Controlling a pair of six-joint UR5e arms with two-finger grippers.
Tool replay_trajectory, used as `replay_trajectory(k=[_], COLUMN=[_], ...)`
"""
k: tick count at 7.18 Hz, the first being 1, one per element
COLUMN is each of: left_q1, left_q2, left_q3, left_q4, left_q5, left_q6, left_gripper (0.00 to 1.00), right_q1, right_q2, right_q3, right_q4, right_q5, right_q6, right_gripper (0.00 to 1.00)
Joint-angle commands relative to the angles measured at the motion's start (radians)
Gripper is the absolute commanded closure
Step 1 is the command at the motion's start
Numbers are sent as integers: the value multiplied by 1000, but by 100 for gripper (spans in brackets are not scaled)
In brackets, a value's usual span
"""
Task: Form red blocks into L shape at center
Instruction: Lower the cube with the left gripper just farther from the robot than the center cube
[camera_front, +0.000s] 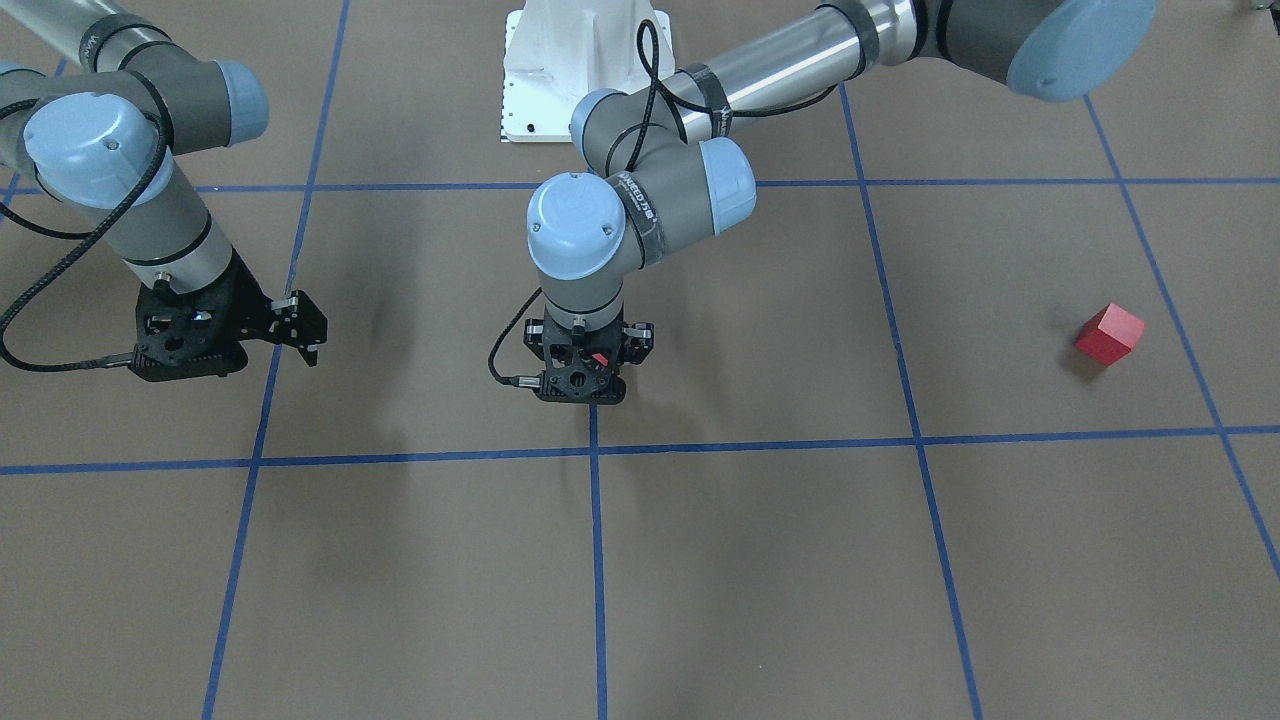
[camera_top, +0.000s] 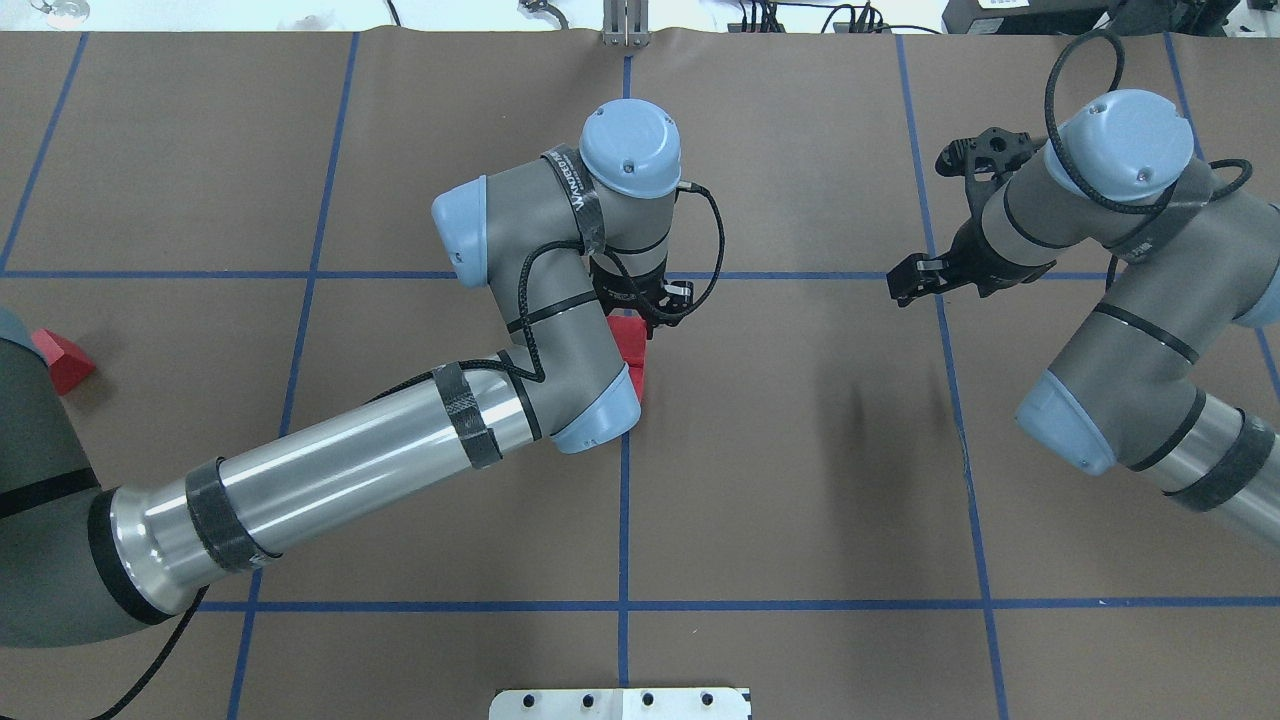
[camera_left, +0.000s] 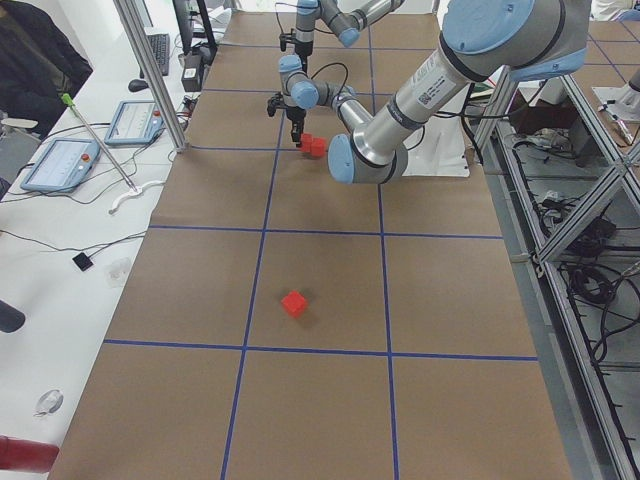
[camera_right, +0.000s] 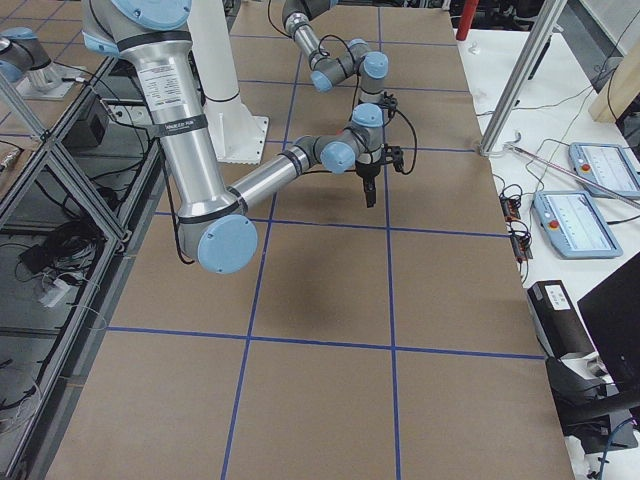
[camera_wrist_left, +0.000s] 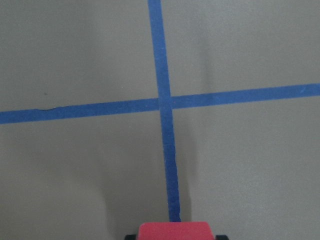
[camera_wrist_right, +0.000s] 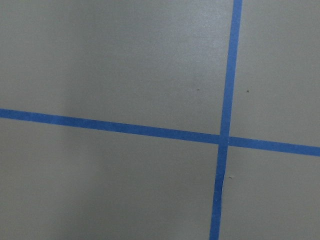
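Note:
My left gripper (camera_front: 583, 372) is low over the center of the floor, by the middle blue tape line (camera_top: 625, 480), just on the robot's side of a tape crossing (camera_wrist_left: 163, 102). It is shut on a red block (camera_wrist_left: 174, 230), which also shows in the overhead view (camera_top: 630, 338). A second red block (camera_top: 638, 383) lies against it on the robot's side, mostly hidden under the arm. The third red block (camera_front: 1109, 333) sits alone far out on the robot's left (camera_top: 62, 360). My right gripper (camera_top: 915, 280) is open, empty and raised on the right.
The white metal base (camera_front: 580, 80) stands at the robot's side of the floor. The left arm's wrist hangs over the middle line. Blue tape lines (camera_wrist_right: 225, 100) divide the brown floor into squares. Operator tablets (camera_left: 60, 160) lie beyond the far edge.

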Motion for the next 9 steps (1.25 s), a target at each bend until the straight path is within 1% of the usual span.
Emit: replay_trajectory(k=[1,9], left_q1=[7,22], left_q2=[0,6], left_q3=[11,2], left_q4=[-1,10], left_q5=[9,11], left_q6=[-3,-10], left_gripper=[100,100], right_q1=[0,-1], right_q2=[-1,0], right_q3=[0,5], right_q4=[0,2], right_q5=[0,0], right_q6=[0,2], right_gripper=[0,0])
